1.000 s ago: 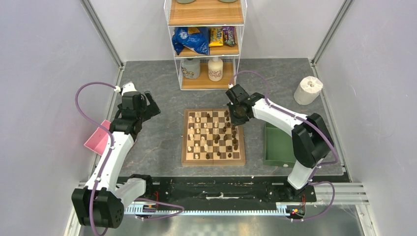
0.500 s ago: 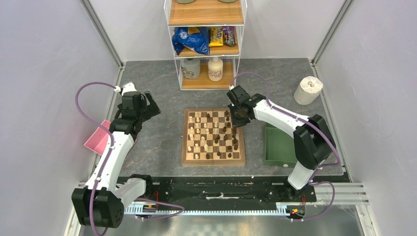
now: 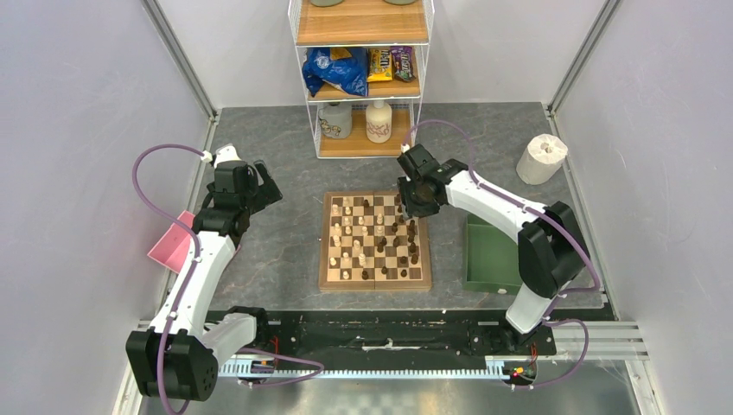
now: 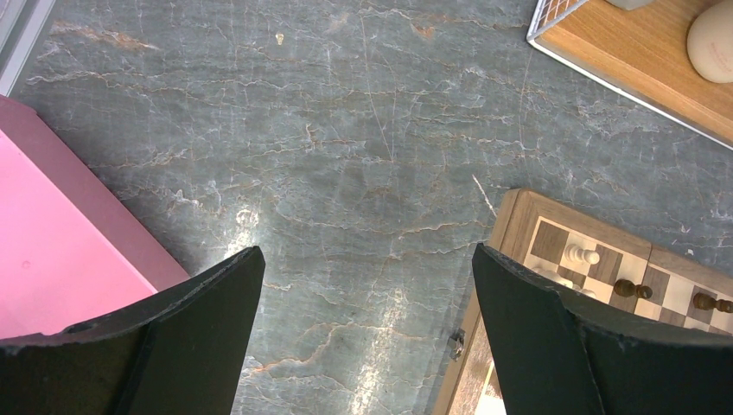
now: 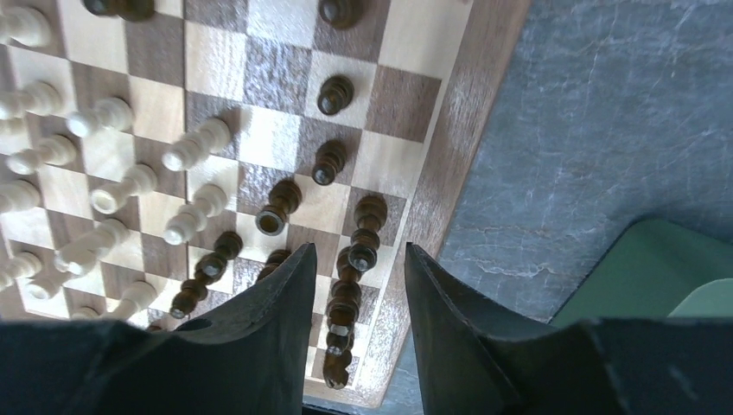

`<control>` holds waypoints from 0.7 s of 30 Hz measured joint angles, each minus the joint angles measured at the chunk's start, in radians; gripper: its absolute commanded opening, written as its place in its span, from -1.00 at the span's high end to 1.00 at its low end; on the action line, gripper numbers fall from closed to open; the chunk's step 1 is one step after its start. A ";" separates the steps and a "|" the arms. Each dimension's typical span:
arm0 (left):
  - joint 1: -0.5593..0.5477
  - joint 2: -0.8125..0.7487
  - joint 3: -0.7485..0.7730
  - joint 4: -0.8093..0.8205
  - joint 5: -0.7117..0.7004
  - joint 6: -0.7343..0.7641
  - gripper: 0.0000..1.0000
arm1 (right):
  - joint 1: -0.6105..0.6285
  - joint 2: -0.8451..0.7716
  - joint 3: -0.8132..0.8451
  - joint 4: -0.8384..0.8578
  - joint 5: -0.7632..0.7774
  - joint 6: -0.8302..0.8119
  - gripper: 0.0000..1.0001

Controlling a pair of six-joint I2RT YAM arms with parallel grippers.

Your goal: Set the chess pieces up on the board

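The board [image 3: 375,284] lies mid-table with pale chess pieces [image 3: 346,233] on its left half and dark chess pieces [image 3: 413,251] on its right half. My right gripper [image 3: 413,206] hovers over the board's far right corner. In the right wrist view it [image 5: 359,248] is open. A row of dark pieces [image 5: 344,304] in the edge column stands under the gap, and the fingers touch none of them. Pale pieces [image 5: 194,147] stand further left. My left gripper [image 3: 264,186] is open and empty over bare table left of the board [image 4: 519,216].
A pink tray [image 3: 171,242] lies at the left wall, also in the left wrist view [image 4: 52,251]. A green tray [image 3: 488,255] lies right of the board. A wire shelf [image 3: 363,78] with snacks and bottles stands behind. A paper roll [image 3: 542,158] stands far right.
My right gripper has risen slightly over the board's far right corner. The left arm has not moved.
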 measured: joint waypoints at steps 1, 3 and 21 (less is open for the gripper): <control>0.000 0.000 0.000 0.000 0.000 0.000 -0.95 | 0.000 0.000 0.011 -0.001 0.002 -0.002 -0.04; 0.000 0.000 0.000 0.000 0.000 0.000 -0.95 | 0.000 -0.001 0.032 -0.003 0.004 -0.008 -0.07; 0.000 0.000 0.000 0.000 0.000 0.000 -0.95 | 0.162 -0.070 0.014 -0.016 0.037 -0.016 0.00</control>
